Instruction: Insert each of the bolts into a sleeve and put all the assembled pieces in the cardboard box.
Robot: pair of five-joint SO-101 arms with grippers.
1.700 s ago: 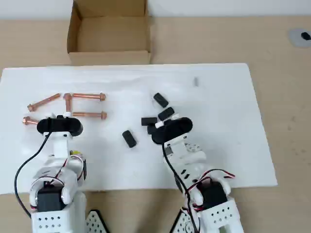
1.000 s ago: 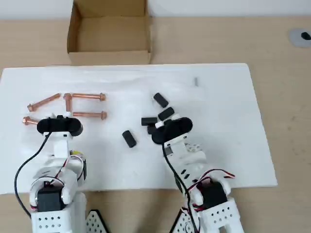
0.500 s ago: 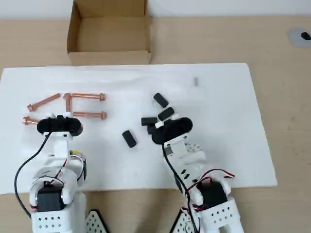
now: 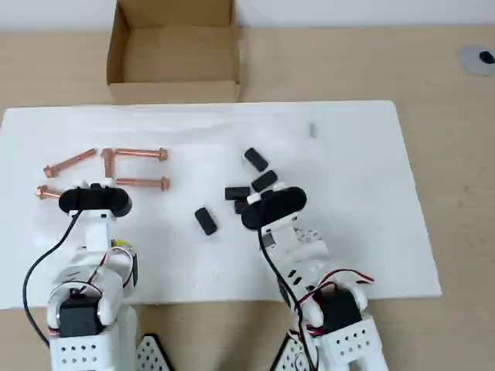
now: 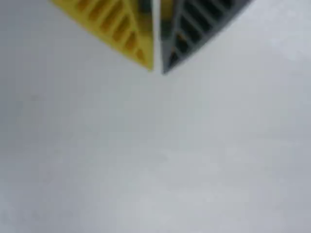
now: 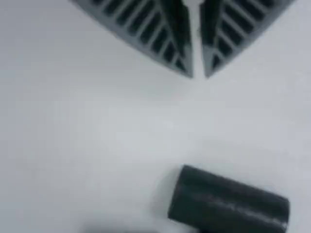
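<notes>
Barely begun, judging by the layout. Nearest, at the left gripper (image 5: 156,70): tips clenched on nothing, low over the white paper sheet (image 4: 348,193). At the right gripper (image 6: 198,75): likewise clenched and bare, just short of a short black cylindrical sleeve (image 6: 228,206). Farther out: loose copper-coloured hex-head bolts (image 4: 139,183) beside the left arm and scattered black sleeves (image 4: 205,221) (one half hidden under the right arm), none joined. Farthest: open brown cardboard box (image 4: 172,91), with no pieces inside. Left to do: every insertion, every drop.

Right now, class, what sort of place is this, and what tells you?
Probably a robotics workbench: two robot arms at a wooden table, copper bolts and black sleeves laid on a white sheet, a cardboard box behind.
</notes>
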